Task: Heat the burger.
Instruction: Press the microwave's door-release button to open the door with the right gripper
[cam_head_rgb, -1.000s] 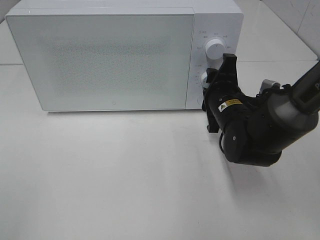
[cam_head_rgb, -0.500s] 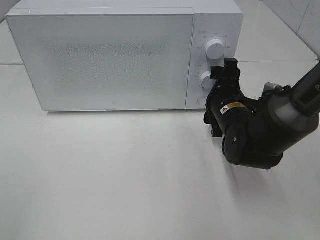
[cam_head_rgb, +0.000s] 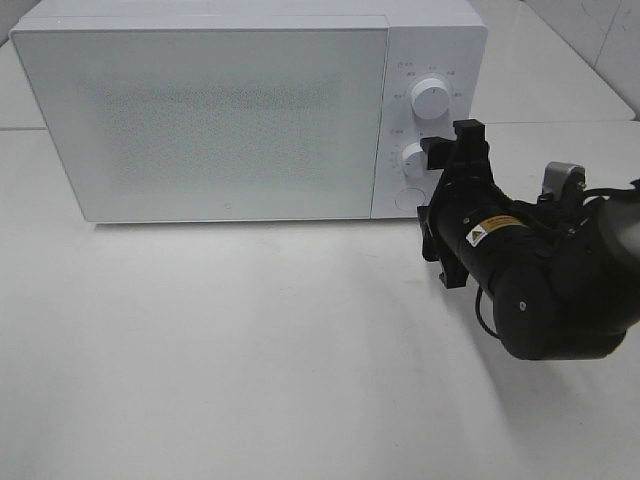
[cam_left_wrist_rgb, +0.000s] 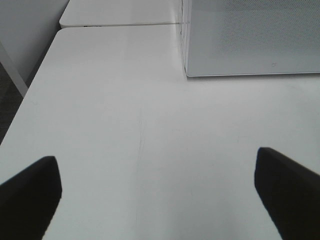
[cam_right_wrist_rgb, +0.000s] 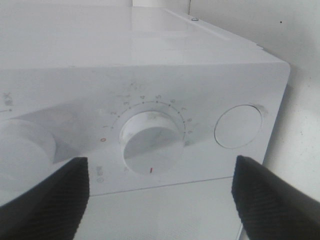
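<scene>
The burger is out of view. The white microwave (cam_head_rgb: 220, 120) stands with its door shut. My right gripper (cam_head_rgb: 432, 192) is open and hovers just in front of the control panel, off the lower knob (cam_head_rgb: 413, 158). In the right wrist view that knob (cam_right_wrist_rgb: 150, 144) sits between and beyond the open right gripper (cam_right_wrist_rgb: 157, 200), with nothing between the black fingers (cam_right_wrist_rgb: 45, 200). My left gripper (cam_left_wrist_rgb: 157, 200) is open over bare table, short of the microwave's front corner (cam_left_wrist_rgb: 250, 45); the exterior high view does not show it.
The control panel also carries an upper knob (cam_head_rgb: 430, 97) and a round button (cam_head_rgb: 405, 198). The white table (cam_head_rgb: 250, 350) spreads out in front of the microwave. Its left edge (cam_left_wrist_rgb: 30, 95) drops to dark floor.
The right gripper has let go of the lower knob, its jaws now wide. It has drawn back from the panel toward the right. The left gripper has stayed open.
</scene>
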